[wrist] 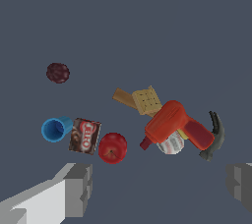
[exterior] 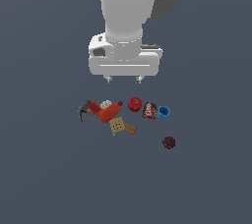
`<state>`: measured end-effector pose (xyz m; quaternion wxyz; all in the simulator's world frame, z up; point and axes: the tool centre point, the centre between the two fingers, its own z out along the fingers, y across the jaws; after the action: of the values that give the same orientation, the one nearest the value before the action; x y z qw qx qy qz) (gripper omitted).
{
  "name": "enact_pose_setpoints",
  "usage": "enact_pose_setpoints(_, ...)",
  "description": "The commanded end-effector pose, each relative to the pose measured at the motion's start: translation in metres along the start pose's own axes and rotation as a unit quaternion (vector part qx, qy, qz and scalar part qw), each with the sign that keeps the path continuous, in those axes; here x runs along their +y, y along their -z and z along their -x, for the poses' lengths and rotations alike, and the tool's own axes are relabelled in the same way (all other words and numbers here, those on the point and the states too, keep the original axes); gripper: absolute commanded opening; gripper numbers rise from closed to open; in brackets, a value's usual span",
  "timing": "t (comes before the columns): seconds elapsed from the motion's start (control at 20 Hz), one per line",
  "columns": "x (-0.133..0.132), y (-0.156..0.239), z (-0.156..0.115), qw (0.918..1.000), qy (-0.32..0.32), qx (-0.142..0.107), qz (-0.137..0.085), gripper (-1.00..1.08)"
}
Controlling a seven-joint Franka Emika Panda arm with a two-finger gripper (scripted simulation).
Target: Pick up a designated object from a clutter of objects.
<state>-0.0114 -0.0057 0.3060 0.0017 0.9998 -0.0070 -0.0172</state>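
The designated object, a dark maroon bumpy ball [exterior: 169, 142] [wrist: 58, 72], lies alone on the grey floor, apart from the clutter of objects and toward the exterior view's lower right. My gripper [exterior: 123, 78] [wrist: 157, 186] hangs open well above the clutter, with nothing between its fingers [wrist: 74, 188]. It touches none of the items. In the exterior view it sits up and to the left of the maroon ball.
The clutter holds a dark grey hammer [exterior: 84, 110] [wrist: 214, 137], a red-orange drill [exterior: 108, 112] [wrist: 172, 125] over a white round item [wrist: 171, 145], a tan waffle square [exterior: 117, 126] [wrist: 146, 100], a red apple [exterior: 135, 104] [wrist: 112, 148], a brown packet [exterior: 149, 111] [wrist: 85, 136] and a blue cup [exterior: 163, 112] [wrist: 55, 129].
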Motion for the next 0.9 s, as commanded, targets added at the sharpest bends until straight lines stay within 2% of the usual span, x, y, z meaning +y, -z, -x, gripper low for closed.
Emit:
enact_pose_setpoints(0.0,0.000,0.000,0.000,1.0000,0.000,0.000,0.000,1.00)
enact_pose_setpoints(0.45,0.014,0.012,-0.001,0.9998,0.012,0.007,0.015,1.00)
enact_pose_setpoints(0.85,0.009,0.007,-0.007,0.9998,0.008,0.007,0.015,1.00)
